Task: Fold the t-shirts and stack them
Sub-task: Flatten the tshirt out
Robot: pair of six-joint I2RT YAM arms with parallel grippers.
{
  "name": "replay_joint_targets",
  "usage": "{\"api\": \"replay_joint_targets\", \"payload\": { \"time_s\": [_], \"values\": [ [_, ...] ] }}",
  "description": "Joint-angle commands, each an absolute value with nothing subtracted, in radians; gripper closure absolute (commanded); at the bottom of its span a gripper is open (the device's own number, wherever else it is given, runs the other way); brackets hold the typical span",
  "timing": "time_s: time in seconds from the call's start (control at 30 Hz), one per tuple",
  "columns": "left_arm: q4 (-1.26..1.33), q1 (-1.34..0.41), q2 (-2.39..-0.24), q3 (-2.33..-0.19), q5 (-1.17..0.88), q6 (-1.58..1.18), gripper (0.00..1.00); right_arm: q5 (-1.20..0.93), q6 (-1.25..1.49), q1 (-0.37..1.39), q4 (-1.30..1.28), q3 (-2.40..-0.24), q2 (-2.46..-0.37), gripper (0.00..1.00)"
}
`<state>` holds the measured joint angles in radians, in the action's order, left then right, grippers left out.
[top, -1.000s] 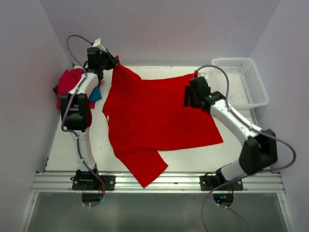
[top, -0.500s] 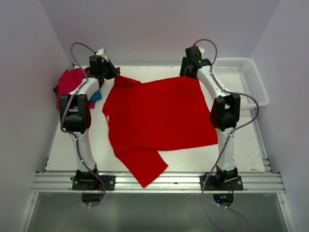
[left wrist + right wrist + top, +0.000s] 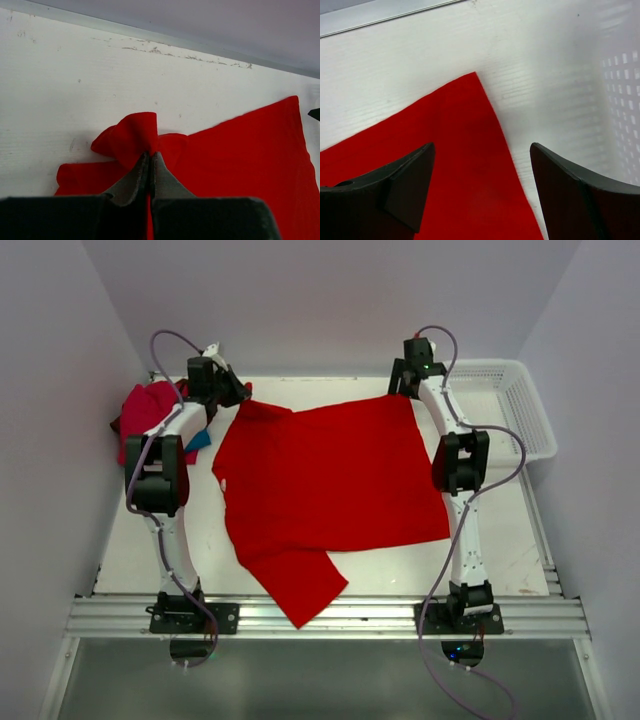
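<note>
Top external view: the red shirt (image 3: 330,490) lies spread on the table (image 3: 130,540), one sleeve trailing toward 6 o'clock at the near edge. At its 11 o'clock corner the left gripper (image 3: 150,157) is pinched tight on a bunch of cloth (probably anchoring that corner for flattening). At 1 o'clock the right gripper (image 3: 482,170) hangs spread over the other far corner, grasping nothing. The folded pile (image 3: 148,412) waits at 10 o'clock.

Top external looked down from above, behind arm bases; whole table (image 3: 500,530) in frame. Left wrist sat close, low, faced far edge at red t-shirt (image 3: 320,480) far-left corner. Right wrist close above far-right corner. All three shared red t-shirt.
</note>
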<state>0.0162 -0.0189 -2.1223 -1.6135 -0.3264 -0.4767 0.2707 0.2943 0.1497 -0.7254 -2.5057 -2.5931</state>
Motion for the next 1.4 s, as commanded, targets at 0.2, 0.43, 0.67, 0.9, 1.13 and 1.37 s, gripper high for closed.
{"api": "replay_joint_targets", "payload": {
  "time_s": [0.2, 0.43, 0.67, 0.9, 1.13, 1.37],
  "values": [
    [0.034, -0.02, -2.068, -1.598, -0.362, -0.446, 1.0, 0.158, 0.213, 0.083, -0.658, -2.586, -2.7, 0.15],
    [0.026, -0.02, -2.077, -1.608, -0.367, -0.448, 1.0, 0.04, 0.258, 0.035, -0.609, -2.585, -2.749, 0.12],
    [0.015, -0.02, -2.083, -1.609, -0.362, -0.44, 1.0, -0.029, 0.288, 0.034, -0.563, -2.589, -2.781, 0.6],
    [0.014, -0.02, -2.08, -1.603, -0.359, -0.434, 1.0, -0.07, 0.29, 0.034, -0.551, -2.548, -2.767, 0.77],
    [0.021, -0.02, -2.069, -1.586, -0.365, -0.434, 1.0, -0.13, 0.302, 0.035, -0.523, -2.504, -2.709, 0.46],
    [0.026, -0.02, -2.065, -1.582, -0.37, -0.437, 1.0, -0.178, 0.337, 0.034, -0.535, -2.551, -2.735, 0.62]
  ]
}}
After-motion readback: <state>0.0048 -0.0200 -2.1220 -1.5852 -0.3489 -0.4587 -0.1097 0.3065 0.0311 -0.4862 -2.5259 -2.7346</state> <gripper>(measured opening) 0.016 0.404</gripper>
